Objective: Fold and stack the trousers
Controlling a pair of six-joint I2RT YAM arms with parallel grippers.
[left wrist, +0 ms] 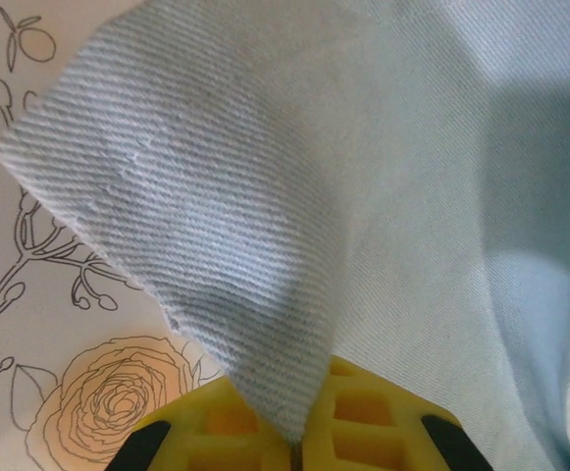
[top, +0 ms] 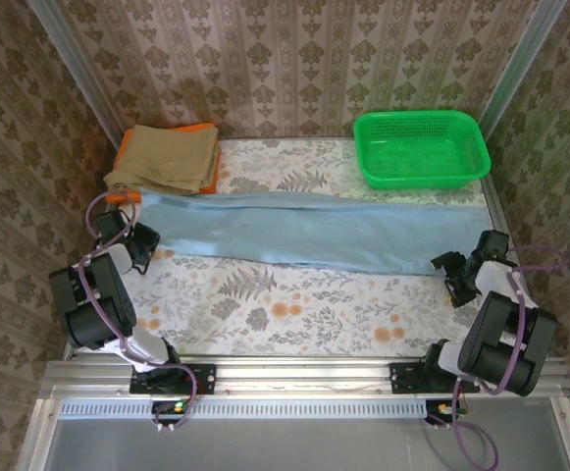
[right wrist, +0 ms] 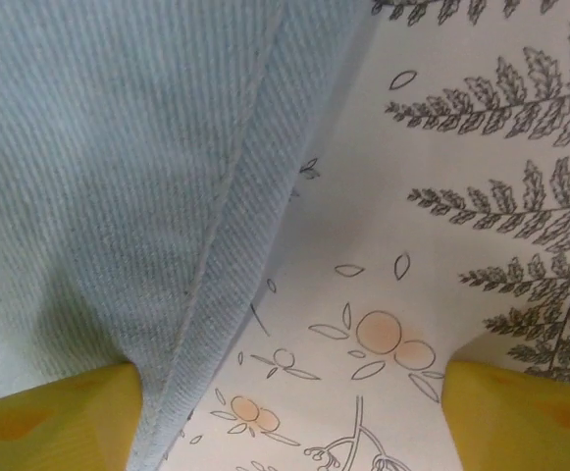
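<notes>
The light sky-blue trousers point(top: 304, 231) lie stretched out flat across the table from left to right. At their left end, my left gripper point(top: 139, 240) is shut on a corner of the fabric. In the left wrist view that corner of the trousers point(left wrist: 265, 196) rises to a point pinched between the yellow pads point(left wrist: 299, 446). My right gripper point(top: 453, 270) stands open at the trousers' right end. In the right wrist view the seamed edge of the trousers point(right wrist: 118, 196) runs just inside the left yellow finger point(right wrist: 49, 422), with bare tablecloth across to the right finger point(right wrist: 520, 412).
A green plastic basket point(top: 422, 147) sits at the back right. Folded tan trousers point(top: 167, 157) rest on an orange cloth point(top: 204, 128) at the back left. Patterned walls close in the floral tablecloth point(top: 294, 304) on three sides.
</notes>
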